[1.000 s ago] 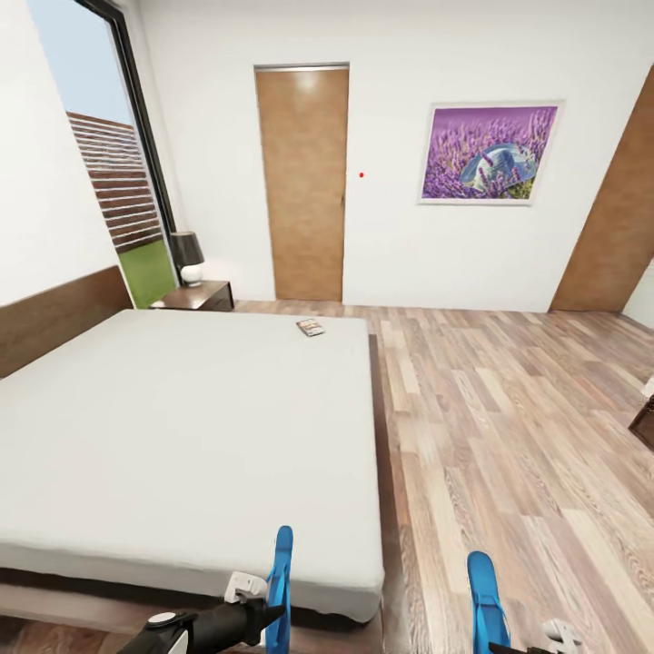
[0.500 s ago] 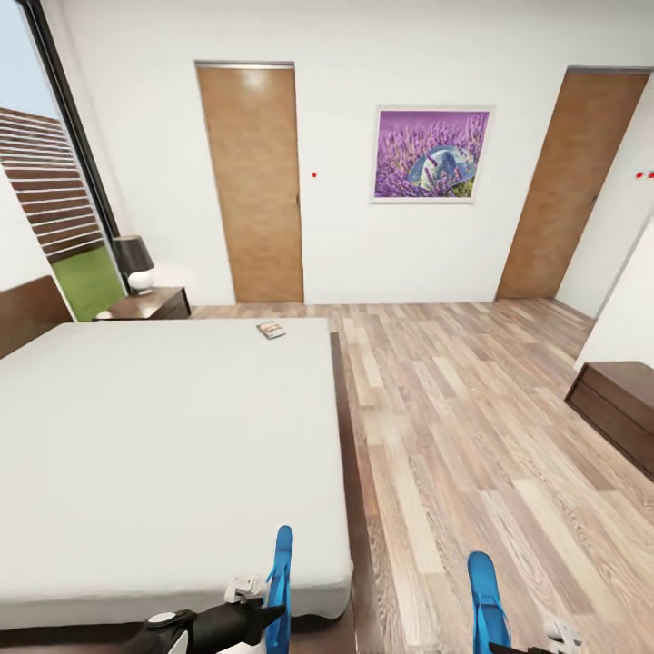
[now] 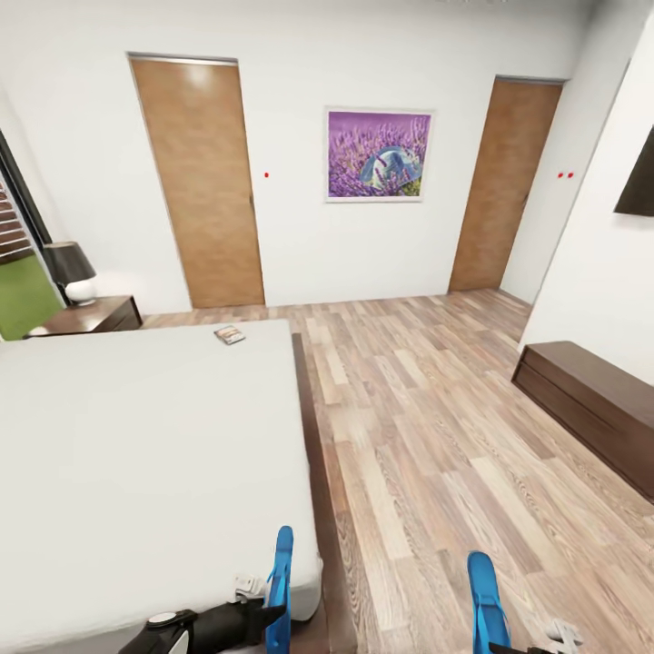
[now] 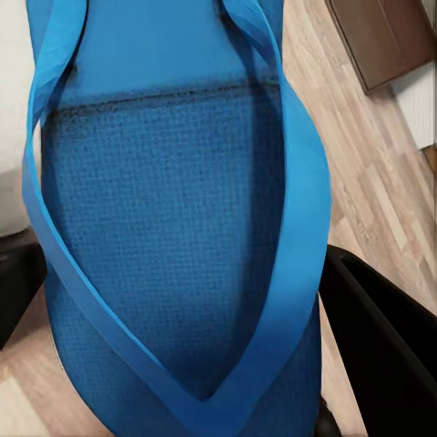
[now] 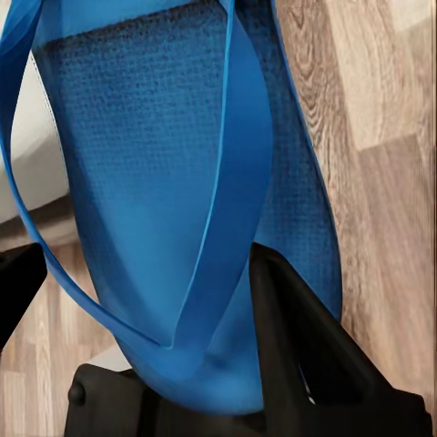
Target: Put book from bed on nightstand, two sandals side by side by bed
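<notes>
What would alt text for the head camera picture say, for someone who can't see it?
A robot holds a blue sandal in its left gripper and another blue sandal in its right, beside a large bed. A book lies at the bed's far corner, near a nightstand.

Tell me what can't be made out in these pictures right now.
- Book: head view, too small to read its cover.
- Nightstand: head view, its drawer fronts are turned away; the bed covers its base.
- Left sandal and right sandal: wrist views, heels cut off by the frame.
- Left gripper: head view, one finger hidden behind the sandal.
</notes>
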Controlling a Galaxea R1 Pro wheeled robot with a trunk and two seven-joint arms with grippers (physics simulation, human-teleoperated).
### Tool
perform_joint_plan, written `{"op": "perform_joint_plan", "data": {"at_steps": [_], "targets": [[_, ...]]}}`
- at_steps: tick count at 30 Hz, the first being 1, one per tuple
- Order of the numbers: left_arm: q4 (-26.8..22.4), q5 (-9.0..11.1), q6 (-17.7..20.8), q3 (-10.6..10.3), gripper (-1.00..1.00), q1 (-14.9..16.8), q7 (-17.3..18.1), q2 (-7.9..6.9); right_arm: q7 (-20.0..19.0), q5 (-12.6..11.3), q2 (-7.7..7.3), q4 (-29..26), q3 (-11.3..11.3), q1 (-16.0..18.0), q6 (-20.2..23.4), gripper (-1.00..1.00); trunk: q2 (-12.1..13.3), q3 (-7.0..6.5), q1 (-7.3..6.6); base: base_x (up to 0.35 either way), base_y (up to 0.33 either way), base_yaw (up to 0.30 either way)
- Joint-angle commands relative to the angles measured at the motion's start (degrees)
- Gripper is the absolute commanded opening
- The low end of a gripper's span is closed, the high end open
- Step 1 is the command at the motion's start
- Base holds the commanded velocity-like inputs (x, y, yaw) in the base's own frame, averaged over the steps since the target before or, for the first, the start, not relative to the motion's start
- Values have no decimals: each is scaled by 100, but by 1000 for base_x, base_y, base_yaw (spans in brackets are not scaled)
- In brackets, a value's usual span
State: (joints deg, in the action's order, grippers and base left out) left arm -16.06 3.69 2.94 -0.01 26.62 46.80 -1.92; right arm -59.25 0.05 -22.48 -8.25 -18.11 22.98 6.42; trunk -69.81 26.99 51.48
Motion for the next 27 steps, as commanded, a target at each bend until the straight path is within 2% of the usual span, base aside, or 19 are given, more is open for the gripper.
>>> {"op": "perform_joint_plan", "data": {"at_steps": [1,27], "targets": [[-2,44,31,1,-100,2,22,-2,-25,-13,0,-2,-35,5,79,-100,-3,6,0,0,0,-300],[-2,42,31,1,-100,2,22,-2,-25,-13,2,-2,-34,5,78,-100,-3,6,0,0,0,-300]]}}
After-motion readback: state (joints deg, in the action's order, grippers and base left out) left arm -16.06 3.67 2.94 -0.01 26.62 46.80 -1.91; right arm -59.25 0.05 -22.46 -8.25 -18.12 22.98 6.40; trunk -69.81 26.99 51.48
